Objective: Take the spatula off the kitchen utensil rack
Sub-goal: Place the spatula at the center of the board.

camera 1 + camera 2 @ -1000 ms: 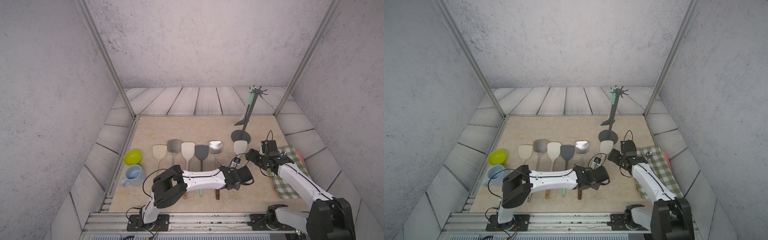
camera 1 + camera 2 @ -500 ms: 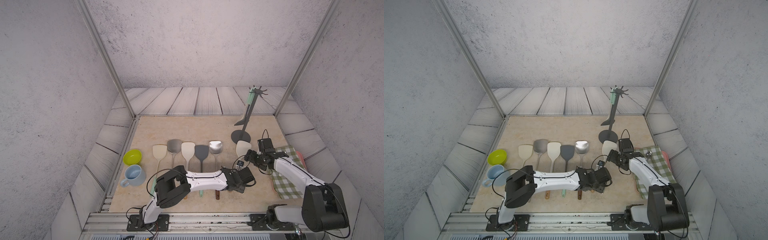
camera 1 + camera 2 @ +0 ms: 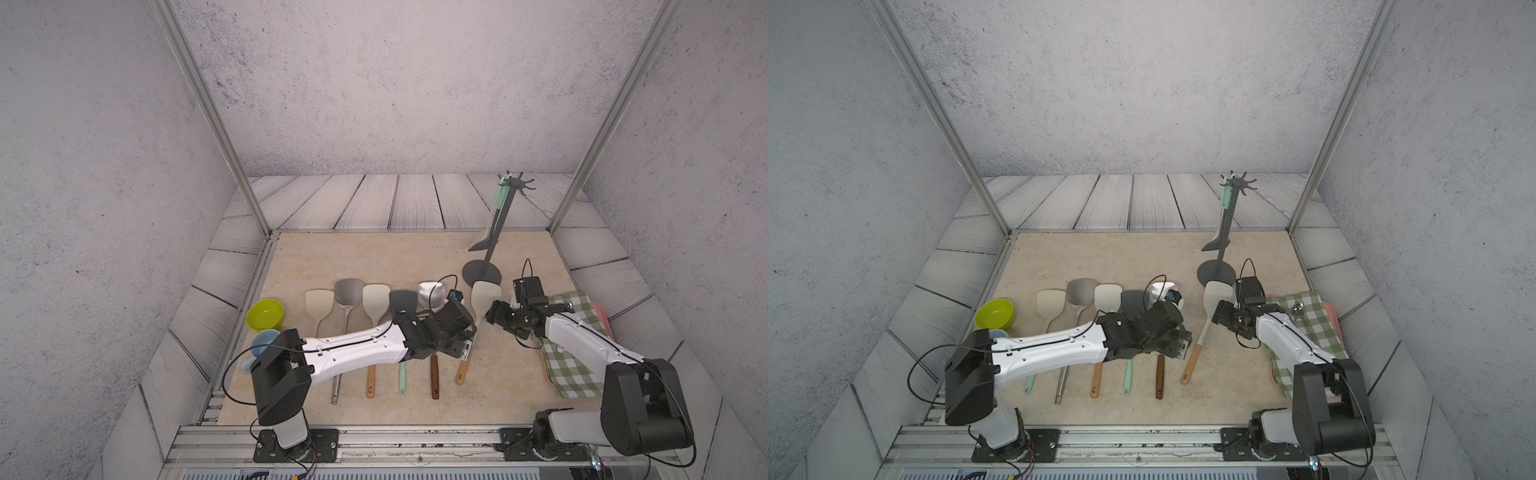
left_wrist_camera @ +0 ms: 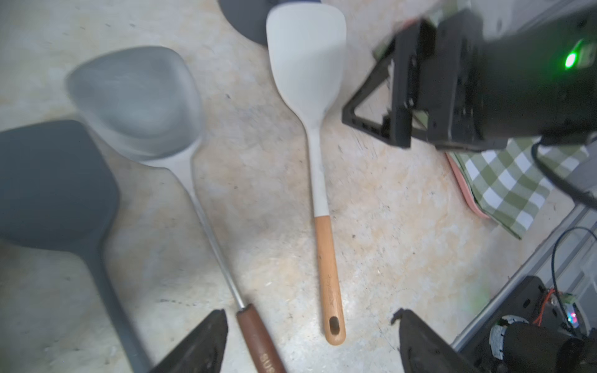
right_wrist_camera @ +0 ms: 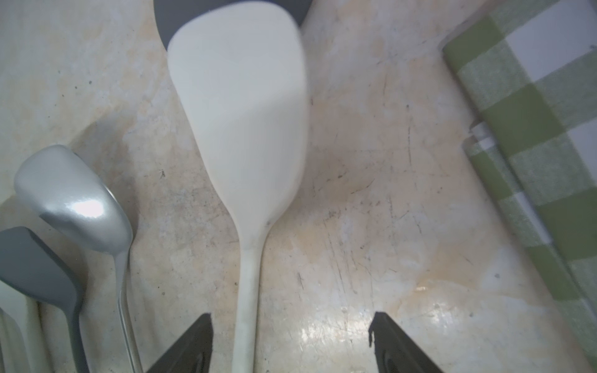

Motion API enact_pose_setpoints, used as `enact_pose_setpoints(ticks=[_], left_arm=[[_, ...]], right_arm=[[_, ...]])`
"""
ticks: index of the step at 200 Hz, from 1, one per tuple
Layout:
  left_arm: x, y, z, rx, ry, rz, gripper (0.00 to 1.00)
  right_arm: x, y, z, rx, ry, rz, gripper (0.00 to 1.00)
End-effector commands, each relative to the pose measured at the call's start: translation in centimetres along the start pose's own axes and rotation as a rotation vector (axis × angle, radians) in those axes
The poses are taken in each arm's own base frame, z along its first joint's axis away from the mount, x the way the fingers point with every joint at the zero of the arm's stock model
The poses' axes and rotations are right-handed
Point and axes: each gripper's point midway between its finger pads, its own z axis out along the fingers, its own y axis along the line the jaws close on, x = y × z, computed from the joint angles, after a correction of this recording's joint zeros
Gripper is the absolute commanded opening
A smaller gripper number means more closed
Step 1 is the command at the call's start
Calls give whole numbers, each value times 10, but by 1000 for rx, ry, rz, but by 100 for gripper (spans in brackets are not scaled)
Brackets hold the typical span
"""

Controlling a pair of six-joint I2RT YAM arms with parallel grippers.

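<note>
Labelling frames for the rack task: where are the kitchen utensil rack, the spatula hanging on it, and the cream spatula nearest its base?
kitchen utensil rack (image 3: 482, 274), in a top view, on its round base.
hanging spatula (image 3: 478, 246), in a top view, on its dark blade.
cream spatula (image 4: 305, 58), left wrist view, on its blade.

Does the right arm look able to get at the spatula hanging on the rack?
Probably yes. The right gripper is open and empty, close in front of the kitchen utensil rack, and nothing stands between it and the hanging spatula, though it must rise.
</note>
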Motion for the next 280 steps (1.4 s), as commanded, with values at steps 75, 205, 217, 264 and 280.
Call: enact_pose_setpoints(ticks=[75,205,217,264,280], left_arm=[[-5,133,-25,-133,-141,-75,99],[-7,157,-38,-137,-202,-141,99],[-7,157,-38,-136,-202,-142,99],[-5,157,-37,-137,-199,-142,99],[-5,157,-37,-137,-198,-143,99]], right_arm=[[21,29,28,154,94,-255,68],[39,31,59,252,188,-362,37],[39,31,58,258,185,-371,32],[44,37,53,253,179,-405,23],[45,38,52,260,179,-420,19]])
